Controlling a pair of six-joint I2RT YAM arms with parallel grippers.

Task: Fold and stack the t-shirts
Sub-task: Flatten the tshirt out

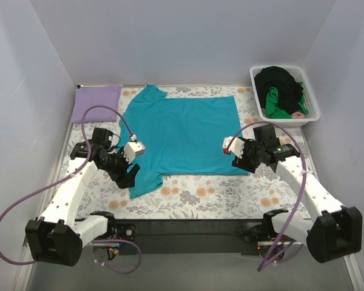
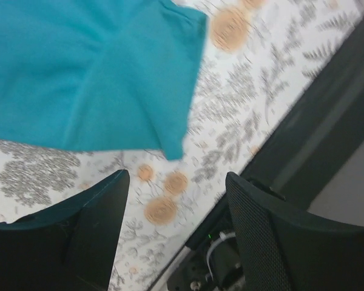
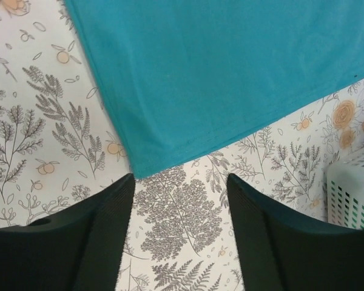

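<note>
1 lavender t-shirt (image 1: 97, 103), top view only

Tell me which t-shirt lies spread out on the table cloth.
The teal t-shirt; the lavender one sits folded far left, the black one and green one bunched in the white basket.

1. Three plain, pale lavender-white panels enclose the scene: a far wall (image 1: 182, 36), a left wall (image 1: 24, 91) and a right wall (image 1: 346, 73).
2. A desk (image 1: 188, 227) fills the space between them; its near edge is a black strip.
3. A white table cloth (image 1: 200, 197) printed with grey leaves and orange flowers covers the desk.
4. A white slatted basket (image 1: 312, 115) sits in the far right corner.
5. The light is soft and even.
</note>
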